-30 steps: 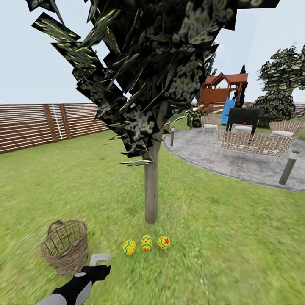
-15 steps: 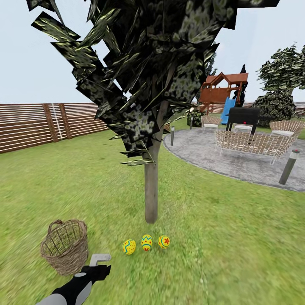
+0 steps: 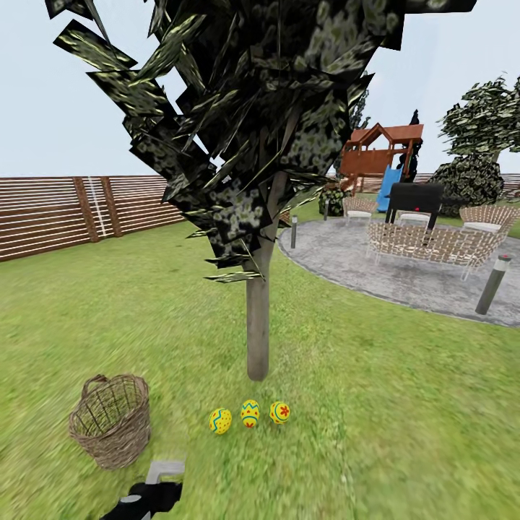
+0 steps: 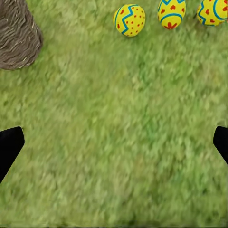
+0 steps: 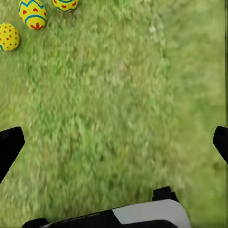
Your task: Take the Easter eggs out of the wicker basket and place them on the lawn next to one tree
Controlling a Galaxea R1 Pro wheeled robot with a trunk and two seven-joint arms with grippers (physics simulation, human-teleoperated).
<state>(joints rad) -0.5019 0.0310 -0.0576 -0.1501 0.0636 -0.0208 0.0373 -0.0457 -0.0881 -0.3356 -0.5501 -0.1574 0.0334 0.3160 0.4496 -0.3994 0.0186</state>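
Note:
Three yellow painted Easter eggs (image 3: 220, 421) (image 3: 250, 414) (image 3: 279, 412) lie in a row on the lawn (image 3: 375, 433), just in front of the tree (image 3: 257, 325) trunk. The wicker basket (image 3: 112, 420) stands upright to their left, and no egg shows through its weave. My left gripper (image 3: 160, 478) hangs low near the basket, short of the eggs. The left wrist view has its fingers (image 4: 9, 147) wide apart over bare grass, with the eggs (image 4: 129, 20) and basket (image 4: 18, 40) beyond. My right gripper (image 5: 114, 145) is open over grass too, the eggs (image 5: 32, 13) off to one side.
A grey round patio (image 3: 339, 260) with pale woven seats (image 3: 426, 242), a black grill (image 3: 415, 196) and short bollard lights (image 3: 492, 283) lies to the right behind the tree. A slatted wooden fence (image 3: 58, 213) runs along the left. A playset (image 3: 379, 152) stands far back.
My left arm has drawn back toward the lower edge of the head view, away from the eggs. The eggs, basket and tree have not moved.

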